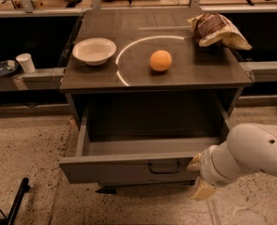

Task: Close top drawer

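Observation:
The top drawer (128, 168) is pulled far out of the grey cabinet, and its grey inside shows nothing in it. Its flat front panel carries a small dark bail handle (165, 168) at the centre. My gripper (197, 177) is at the right end of the drawer front, just right of the handle, close to or touching the panel. My white arm (250, 154) comes in from the right edge and covers most of the gripper.
On the cabinet top (128, 74) are a white bowl (94, 50), an orange (160, 60) and a brown chip bag (215, 30). A white cup (25, 63) stands on a ledge to the left. A dark bar (17, 201) lies on the speckled floor at lower left.

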